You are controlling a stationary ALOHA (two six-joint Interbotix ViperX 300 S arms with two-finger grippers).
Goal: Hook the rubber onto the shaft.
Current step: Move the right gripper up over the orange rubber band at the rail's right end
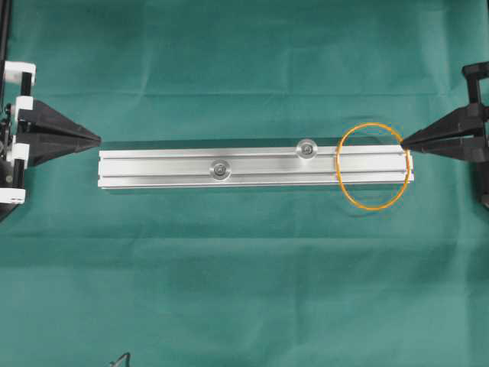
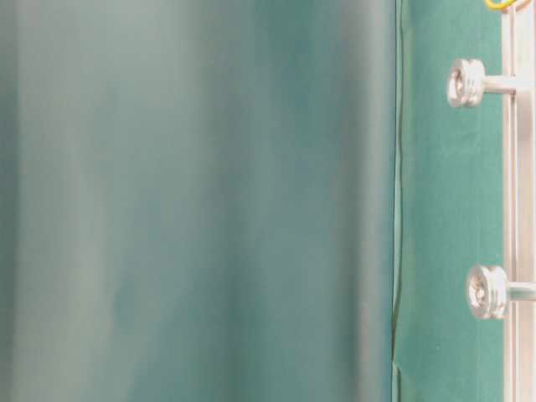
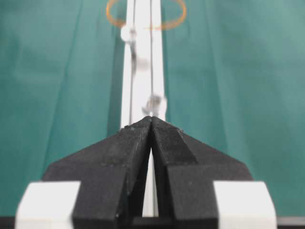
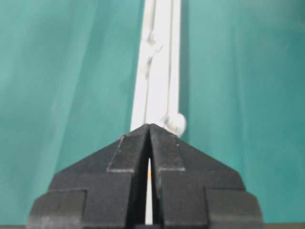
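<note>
The orange rubber band (image 1: 372,125) lies flat as an oval loop across the right end of the silver rail (image 1: 160,168). Two short silver shafts stand on the rail, one near the middle (image 1: 221,170) and one further right (image 1: 306,148). My left gripper (image 1: 99,138) is shut and empty, just off the rail's left end. My right gripper (image 1: 402,141) is shut, its tip at the band's right edge by the rail's right end. In the left wrist view the shut gripper (image 3: 151,117) faces along the rail (image 3: 143,71) toward the band (image 3: 174,24). In the right wrist view the shut gripper (image 4: 149,125) hides most of the band; a shaft (image 4: 175,124) shows beside the tip.
A green cloth (image 1: 244,275) covers the table. The table-level view shows the two shafts (image 2: 466,82) (image 2: 487,291) side-on against the rail (image 2: 521,209). A dark cable end (image 1: 122,359) pokes in at the bottom edge.
</note>
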